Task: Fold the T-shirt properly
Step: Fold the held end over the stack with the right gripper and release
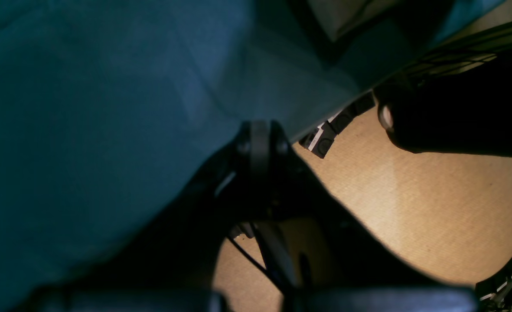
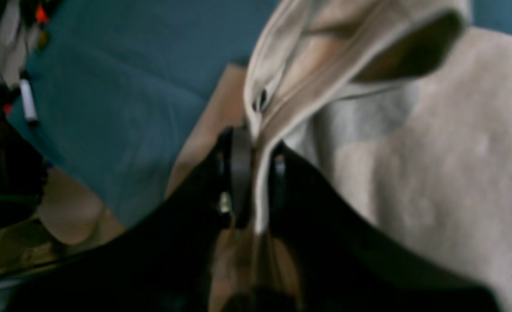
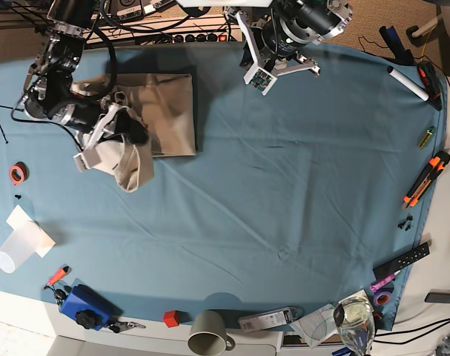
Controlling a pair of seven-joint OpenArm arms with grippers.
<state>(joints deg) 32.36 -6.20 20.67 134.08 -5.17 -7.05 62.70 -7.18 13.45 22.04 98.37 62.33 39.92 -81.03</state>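
Pinching the T-shirt (image 2: 412, 173) hem, right gripper (image 2: 256, 173) fingers flank limp, light cloth bunched on the table's (image 3: 284, 185) near right side; we'd grip seams. Left gripper (image 1: 260, 143) clenched, empty.

Blurred, shadowed and cut-off parts of the scene

The right wrist view is soft all over: the T-shirt (image 2: 433, 173) shows no weave, the right gripper (image 2: 256, 173) is a black shape whose finger edges smear, and the lower frame edge cuts its body. In the left wrist view the left gripper (image 1: 260, 143) is almost lost in shadow, and a dark rounded object (image 1: 455, 117) runs off the right edge, unidentifiable. In the base view the right arm (image 3: 61, 81) covers part of the shirt, the wine glass (image 3: 354, 319) and mug (image 3: 208, 334) are clipped by the bottom edge, and the small dark bits (image 3: 406, 221) are too small to name.
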